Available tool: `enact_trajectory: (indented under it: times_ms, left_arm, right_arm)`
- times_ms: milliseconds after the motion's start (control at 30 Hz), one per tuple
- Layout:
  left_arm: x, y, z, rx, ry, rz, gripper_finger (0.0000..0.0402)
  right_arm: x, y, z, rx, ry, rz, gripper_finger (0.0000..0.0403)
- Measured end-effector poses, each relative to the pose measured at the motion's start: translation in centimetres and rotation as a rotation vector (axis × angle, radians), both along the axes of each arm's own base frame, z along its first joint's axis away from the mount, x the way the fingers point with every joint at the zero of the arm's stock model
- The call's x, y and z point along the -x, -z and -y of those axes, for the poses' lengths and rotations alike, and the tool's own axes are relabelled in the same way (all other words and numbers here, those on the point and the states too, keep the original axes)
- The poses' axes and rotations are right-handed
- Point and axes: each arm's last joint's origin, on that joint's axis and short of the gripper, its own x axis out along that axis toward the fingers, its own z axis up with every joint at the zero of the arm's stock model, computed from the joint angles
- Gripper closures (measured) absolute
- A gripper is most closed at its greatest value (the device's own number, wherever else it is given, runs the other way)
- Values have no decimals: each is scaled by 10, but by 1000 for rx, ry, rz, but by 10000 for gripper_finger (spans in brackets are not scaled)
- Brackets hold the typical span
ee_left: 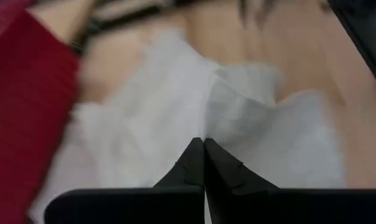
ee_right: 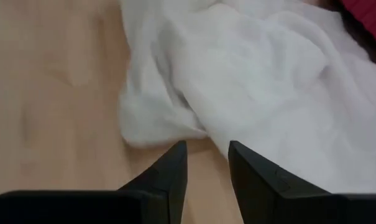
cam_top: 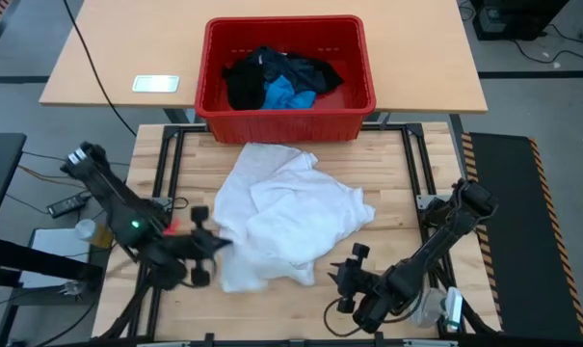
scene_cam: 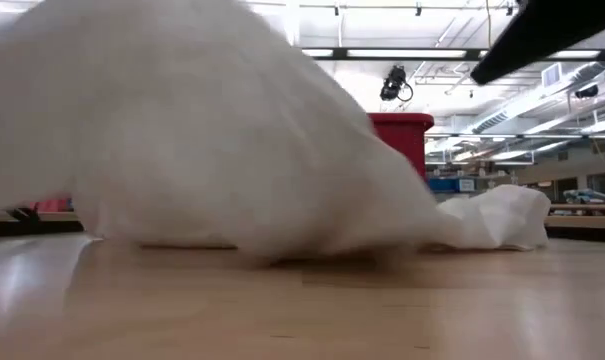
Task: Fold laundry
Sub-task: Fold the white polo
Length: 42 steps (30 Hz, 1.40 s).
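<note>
A white shirt [cam_top: 291,217] lies crumpled in the middle of the wooden table [cam_top: 397,183]. In the low view the shirt [scene_cam: 202,150] rises high on one side. My left gripper [cam_top: 206,246] is at the shirt's left edge, shut on the cloth [ee_left: 204,142]. My right gripper [cam_top: 352,265] hovers by the shirt's near right edge. It is open [ee_right: 206,146] with only bare table between its fingers. Black garments [cam_top: 248,82] and a small bright blue piece [cam_top: 289,94] lie heaped in the red crate [cam_top: 281,125]. My left gripper pinches the white shirt's left edge [ee_left: 203,127] between its two shut fingertips, slanting down from the table's left. Creases in the cloth run in toward the fingertips. That side of the shirt is raised, and the rest lies on the table.
The red crate [scene_cam: 402,135] stands on a tan table [cam_top: 108,58] behind the work table, next to a small white flat object [cam_top: 156,84]. Bare wood shows at the table's near edge [scene_cam: 302,300] and on its right side.
</note>
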Motion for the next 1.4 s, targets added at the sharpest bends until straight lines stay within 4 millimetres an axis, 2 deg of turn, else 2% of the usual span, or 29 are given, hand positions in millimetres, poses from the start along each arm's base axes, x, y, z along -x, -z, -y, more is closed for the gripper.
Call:
enact_trajectory:
  times_ms: [133, 333, 467, 533, 633, 733, 833, 967, 1067, 1233, 1400]
  left_arm:
    - [14, -16, -20, -38, -94, 103, 401]
    - [18, -15, -47, -75, -212, 52, 383]
    - [15, -14, -55, -130, -241, 18, 322]
    - [11, -15, -56, -117, -217, 8, 280]
    - [2, -16, -49, 11, -86, -22, 219]
    - [-18, -7, -31, 128, 43, -89, 190]
    - [-43, 21, -10, 113, 129, -223, 189]
    - [-79, 58, 15, 121, 227, -311, 201]
    - [-102, 83, 24, 131, 312, -366, 212]
    - [-132, 94, 34, 74, 381, -394, 220]
    - [-162, 106, 37, 3, 488, -437, 221]
  right_arm:
    - [-4, 18, 11, 55, -16, 23, 256]
    - [-20, 45, 36, 7, 1, 117, 180]
    - [-32, 45, 46, -94, -53, 62, 133]
    - [-42, 36, 50, -157, -69, 1, 124]
    - [-51, 16, 51, -195, -72, -68, 125]
    - [-49, 1, 47, -130, -83, -134, 137]
    - [-46, -7, 43, -71, -68, -135, 150]
    - [-41, -2, 41, -70, -55, -143, 160]
    - [-29, 13, 41, -47, -33, -165, 168]
    - [-11, 34, 44, -41, 46, -175, 179]
    - [-2, 33, 35, -40, 65, -129, 187]
